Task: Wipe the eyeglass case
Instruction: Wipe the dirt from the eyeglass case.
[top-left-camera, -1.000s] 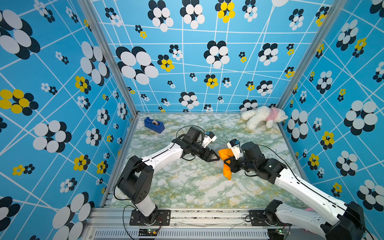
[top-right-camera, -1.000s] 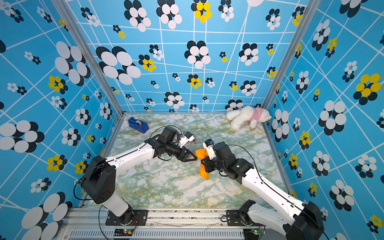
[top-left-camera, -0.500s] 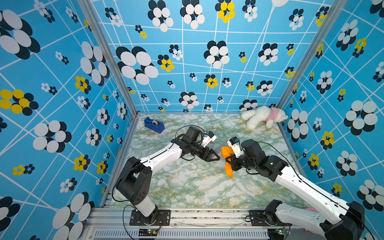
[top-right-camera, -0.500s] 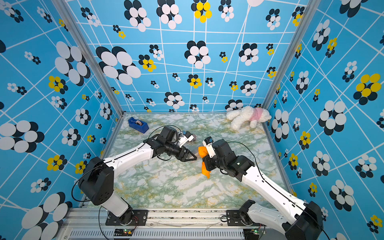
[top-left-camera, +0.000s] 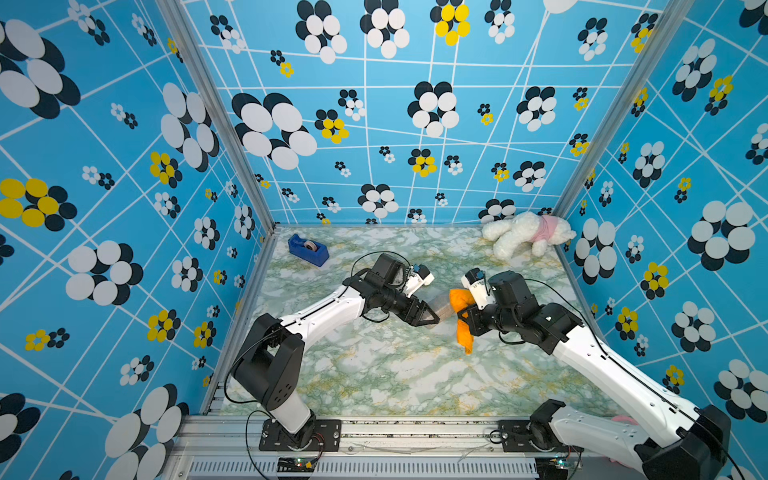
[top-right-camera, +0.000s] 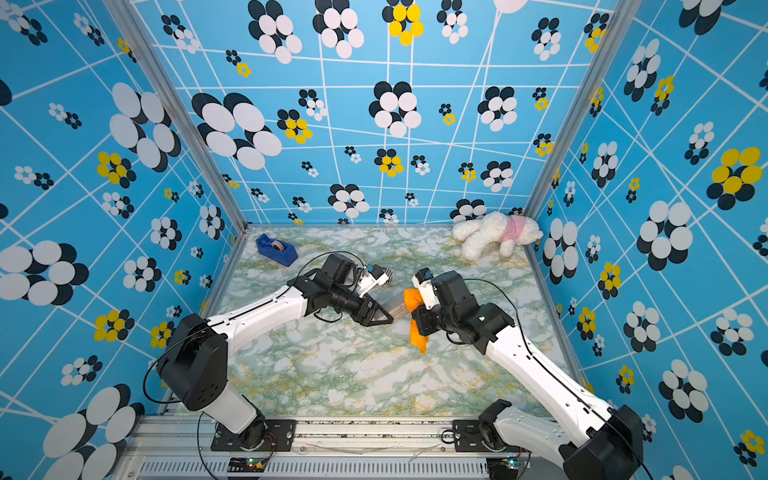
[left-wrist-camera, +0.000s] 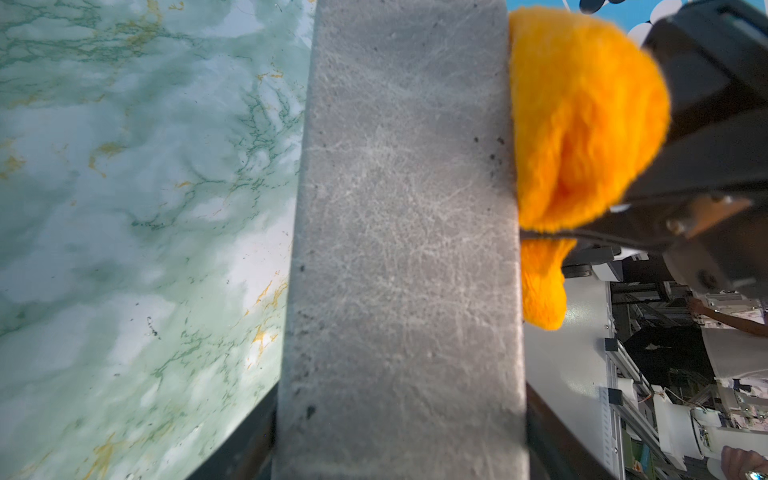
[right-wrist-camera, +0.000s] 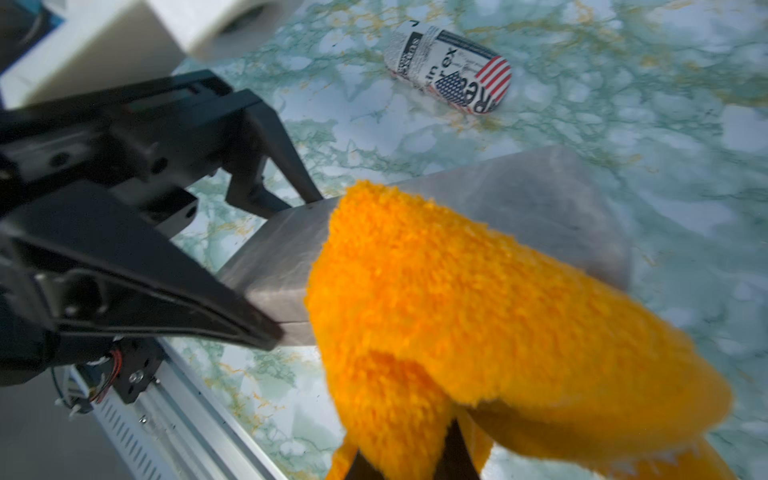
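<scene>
- Top views: since a second ago the orange cloth (top-left-camera: 460, 300), clenched in the right gripper (top-left-camera: 468, 321), has slid along the eyeglass case (top-left-camera: 440, 308) away from the left gripper (top-left-camera: 429, 321), baring grey surface between them; judged a wiping stroke in progress.
- Left wrist: left jaws grasp the case's near end over the marble table (left-wrist-camera: 124, 208); its long axis runs straight out from them.
- Right wrist: free end points beyond the cloth, which drapes across its top.
</scene>
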